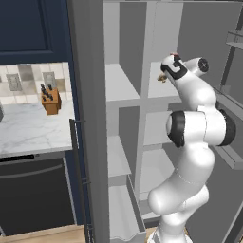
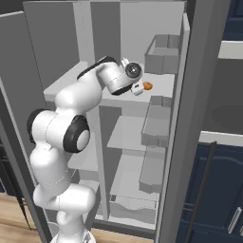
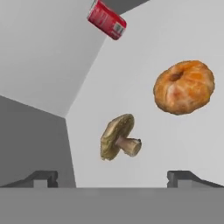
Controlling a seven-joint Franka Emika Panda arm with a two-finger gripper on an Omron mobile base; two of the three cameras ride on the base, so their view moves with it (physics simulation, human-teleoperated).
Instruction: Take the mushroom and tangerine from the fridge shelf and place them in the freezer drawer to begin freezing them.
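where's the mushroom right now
In the hand view the mushroom lies on its side on the fridge shelf, just ahead of the open gripper, between its fingertips, with the tangerine beside it.

Open pale-grey fridge interior [image 1: 126, 52]. Left of it, dark navy upper cabinet [image 1: 28, 26] over tiled backsplash [image 1: 26, 83]; wooden knife block [image 1: 51, 100] stands at back right corner of white marble counter [image 1: 28, 130]. Black oven front [image 1: 33, 199] below; wood floor [image 1: 42, 236]
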